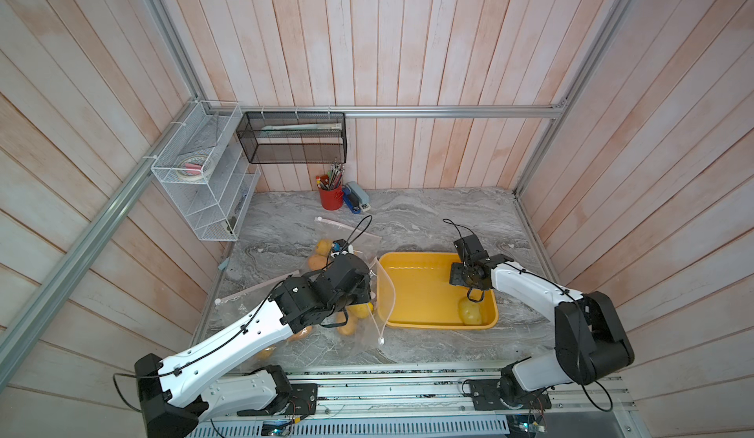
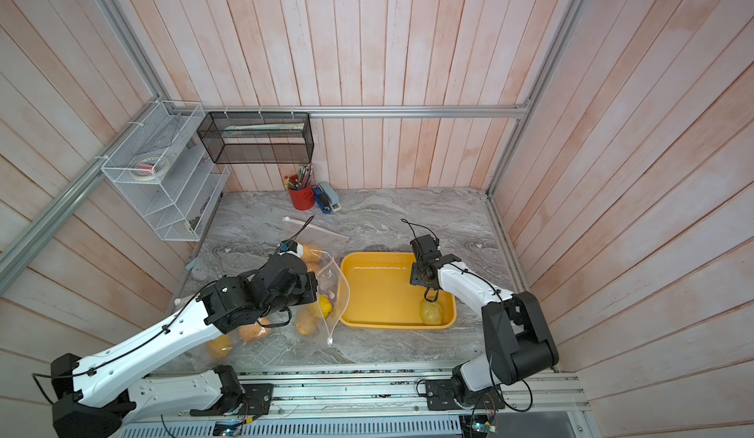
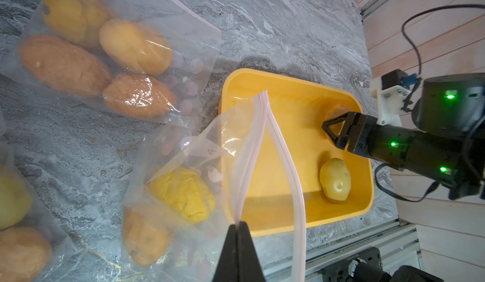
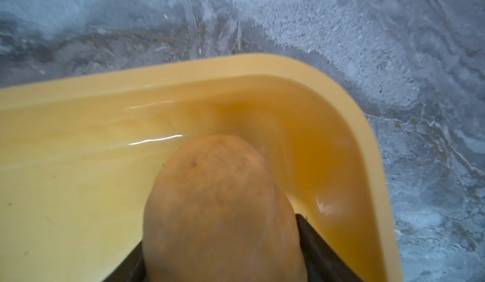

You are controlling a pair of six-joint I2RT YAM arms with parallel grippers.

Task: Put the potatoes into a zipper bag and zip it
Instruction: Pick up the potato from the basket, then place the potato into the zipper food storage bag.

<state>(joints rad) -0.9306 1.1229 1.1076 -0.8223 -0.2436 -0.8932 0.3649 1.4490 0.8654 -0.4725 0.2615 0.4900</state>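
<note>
Potatoes (image 3: 335,179): two in tray (image 3: 296,102), two in open zipper bag (image 3: 225,133).

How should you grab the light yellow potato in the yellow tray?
Grip the pale potato across its narrow middle, jaws on its two long sides, coming straight down from above. It lies flat near a corner of the yellow tray, so the walls would probably block a sideways reach, and its rounded ends look likelier to slip.
</note>
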